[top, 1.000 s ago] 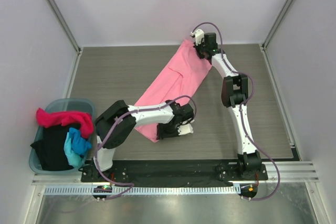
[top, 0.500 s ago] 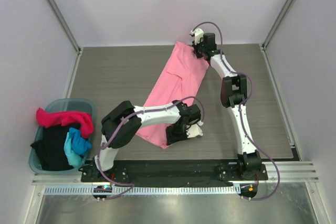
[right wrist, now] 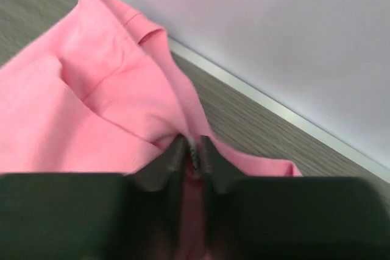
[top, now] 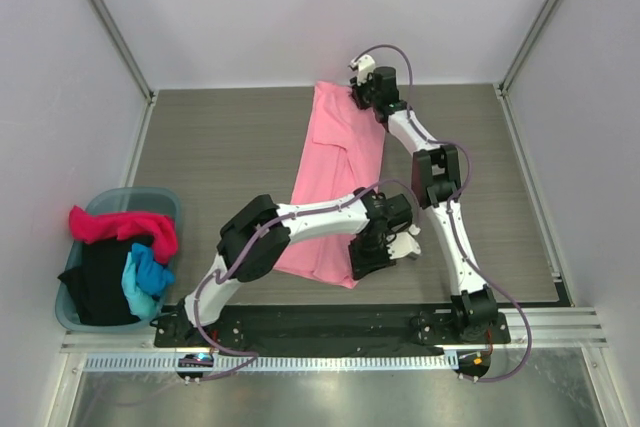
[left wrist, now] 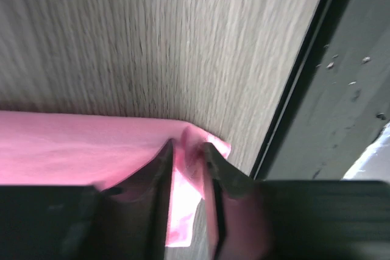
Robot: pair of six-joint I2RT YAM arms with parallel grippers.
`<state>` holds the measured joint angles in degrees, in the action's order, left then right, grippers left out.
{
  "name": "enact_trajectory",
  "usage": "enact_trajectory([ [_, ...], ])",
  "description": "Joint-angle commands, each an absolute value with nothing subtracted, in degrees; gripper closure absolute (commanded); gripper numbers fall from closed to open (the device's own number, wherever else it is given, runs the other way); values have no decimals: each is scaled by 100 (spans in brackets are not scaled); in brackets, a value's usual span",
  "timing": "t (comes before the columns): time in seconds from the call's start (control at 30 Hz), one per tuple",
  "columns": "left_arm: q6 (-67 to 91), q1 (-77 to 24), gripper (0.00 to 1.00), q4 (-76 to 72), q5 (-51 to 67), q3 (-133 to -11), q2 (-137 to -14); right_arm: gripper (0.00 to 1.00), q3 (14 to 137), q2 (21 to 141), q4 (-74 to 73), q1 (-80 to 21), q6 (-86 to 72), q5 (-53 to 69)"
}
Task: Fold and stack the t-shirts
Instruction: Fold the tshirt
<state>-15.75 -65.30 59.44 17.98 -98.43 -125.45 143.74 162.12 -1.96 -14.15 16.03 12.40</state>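
Right gripper point(right wrist: 193, 148) is parted around a fold at the light pink t-shirt's point(top: 338, 162) far end; left gripper point(left wrist: 187, 150) stands parted astride its near corner on the table point(top: 220, 147).

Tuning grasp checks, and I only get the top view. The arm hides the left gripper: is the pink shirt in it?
Observer: Left wrist view shows the left gripper open, with a corner of the pink shirt lying between its jaws.
Operator: And the right?
Observer: Right wrist view shows the right gripper parted around a fold of the shirt, near the wall.
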Motion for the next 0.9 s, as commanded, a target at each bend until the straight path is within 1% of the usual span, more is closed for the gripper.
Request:
enact_trajectory([
  [0.0,-1371,-6574,71,5845,1864,-10282,-12323,69,14529,15778,536,-1354,1205,845],
  [0.03,-1319,-6566,69,5784,1785,-10405,-12200,53,14398,15420,536,-1327,1178,705],
  [0.07,-1275,-6557,66,5766,1758,-10458,-12060,47,14344,15251,554,-1275,1143,564],
  [0.13,-1152,-6539,62,5809,1591,-10695,-11726,41,14117,14594,528,-1178,1002,308],
  [0.17,-1082,-6522,61,5836,1521,-10775,-11620,41,13993,14320,527,-1117,967,177],
  [0.23,-837,-6417,54,5819,1180,-10802,-11190,39,13565,13836,501,-1055,784,-218],
  [0.27,-739,-6355,50,5749,995,-10706,-11006,39,13379,13260,353,-994,626,-263],
  [0.3,-660,-6276,43,5670,845,-10505,-10595,39,13151,12993,238,-967,459,-255],
  [0.33,-468,-6032,43,5608,713,-10425,-10417,39,12626,12651,115,-941,57,-177],
  [0.37,-388,-5873,43,5607,686,-10363,-10241,39,12351,12099,-260,-914,-191,-141],
  [0.4,-248,-5688,42,5590,651,-10293,-10074,39,12070,11798,-490,-844,-463,-80],
  [0.43,-116,-5452,42,5538,676,-10101,-9750,39,11537,11551,-718,-818,-666,486],
  [0.47,251,-4988,42,5511,755,-10012,-9625,39,11262,11088,-1217,-809,-1033,614],
  [0.5,446,-4688,43,5424,834,-9776,-9494,39,10989,10909,-1457,-791,-1159,772],
  [0.53,657,-4406,43,5379,948,-9652,-9257,40,10464,10733,-1676,-774,-1273,956],
  [0.57,1086,-3846,43,5344,1245,-9529,-9168,40,10181,10531,-2027,-756,-1501,1367],
  [0.6,1273,-3606,44,5265,1387,-9310,-9071,40,9882,10225,-2152,-730,-1590,1519],
  [0.63,1466,-3386,44,5212,1545,-9195,-8992,40,9279,10030,-2275,-703,-1713,1651],
  [0.67,1781,-2949,44,5151,1921,-9054,-8852,40,8951,9880,-2381,-694,-1923,1983],
  [0.7,1967,-2788,45,5089,2038,-8757,-8781,40,8643,9566,-2417,-660,-2055,2126],
  [0.73,2091,-2621,44,5037,2178,-8623,-8737,40,8057,9432,-2443,-633,-2178,2284],
  [0.8,2362,-2357,45,4975,2424,-8124,-8570,41,7474,9064,-2452,-624,-2659,2740],
  [0.83,2416,-2295,45,4931,2504,-7938,-8508,41,6923,8983,-2443,-624,-2846,2916],
  [0.87,2478,-2268,45,4852,2548,-7728,-8369,42,6639,8887,-2374,-615,-3100,3092],
])
